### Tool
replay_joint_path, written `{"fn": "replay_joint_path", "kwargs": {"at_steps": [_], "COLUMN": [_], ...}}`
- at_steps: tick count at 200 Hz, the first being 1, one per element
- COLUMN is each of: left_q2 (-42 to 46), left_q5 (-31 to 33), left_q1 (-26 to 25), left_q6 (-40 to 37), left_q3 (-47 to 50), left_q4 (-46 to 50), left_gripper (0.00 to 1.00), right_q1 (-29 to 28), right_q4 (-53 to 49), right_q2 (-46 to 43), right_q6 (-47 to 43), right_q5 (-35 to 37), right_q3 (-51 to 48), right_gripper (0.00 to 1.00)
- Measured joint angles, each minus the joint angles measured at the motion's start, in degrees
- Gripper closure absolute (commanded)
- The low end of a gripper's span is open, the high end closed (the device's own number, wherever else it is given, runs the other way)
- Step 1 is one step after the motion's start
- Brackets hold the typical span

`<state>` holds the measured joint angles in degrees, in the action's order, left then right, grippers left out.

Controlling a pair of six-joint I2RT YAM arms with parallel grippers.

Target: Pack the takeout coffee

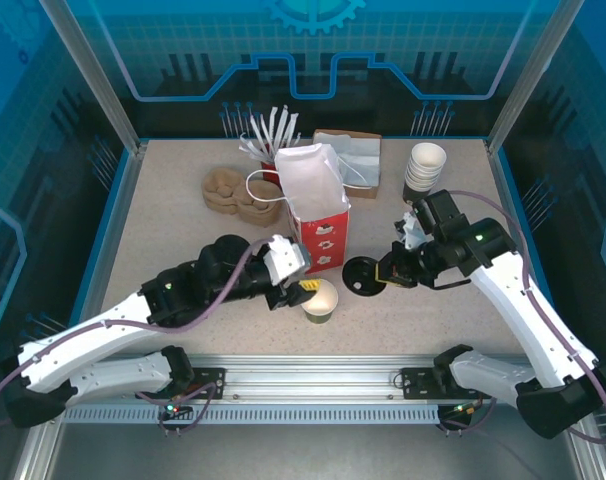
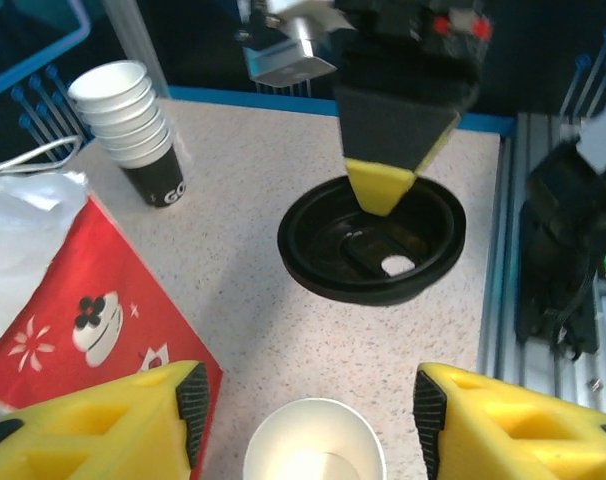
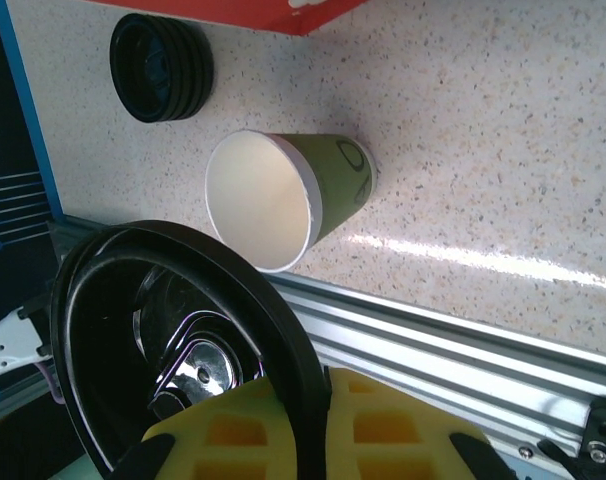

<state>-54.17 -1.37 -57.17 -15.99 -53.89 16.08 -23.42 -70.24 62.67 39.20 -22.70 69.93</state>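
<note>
- Tray (image 1: 231, 190), back left: its wells look empty.
- Left gripper (image 1: 305, 292) hovers over the cup, jaws spread to either side of the rim and clear of it, holding nothing.
- Bag (image 1: 323, 235), red and upright, has its mouth open, showing its white lining.
- Cup (image 1: 321, 300) stands upright near the front edge, just in front of the bag. It has no lid, and the white inside shows no drink.
- Lid (image 1: 361, 276), black, hangs tilted off the table just right of the cup.
- Right gripper (image 1: 383, 274) is clamped on the lid's rim.
- The step looks like capping, before any packing. The next move calls for levelling the lid, centring it over the rim and pressing it down, probably with the cup steadied.
- Stack (image 1: 426, 165), back right: nested empty cups.
</note>
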Motion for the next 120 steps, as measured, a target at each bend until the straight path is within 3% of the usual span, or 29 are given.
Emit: {"fn": "replay_joint_path", "kwargs": {"at_steps": [73,120], "left_q2": [-5.42,-7.76], "left_q5": [-1.27,-1.29], "left_q1": [-3.34,-4.55], "left_q6": [-15.45,-20.72], "left_q3": [1.18,1.18], "left_q4": [-4.55,-6.47], "left_gripper": [0.43,0.47], "right_q1": [1.36,1.46], "right_q4": [-4.39,-4.81], "right_q2": [3.28,3.63], "right_q6": [-5.31,-6.73], "right_q5": [-6.69,-8.48], "right_q3": [-0.63,-1.53], "right_gripper": [1.0,1.0]}}
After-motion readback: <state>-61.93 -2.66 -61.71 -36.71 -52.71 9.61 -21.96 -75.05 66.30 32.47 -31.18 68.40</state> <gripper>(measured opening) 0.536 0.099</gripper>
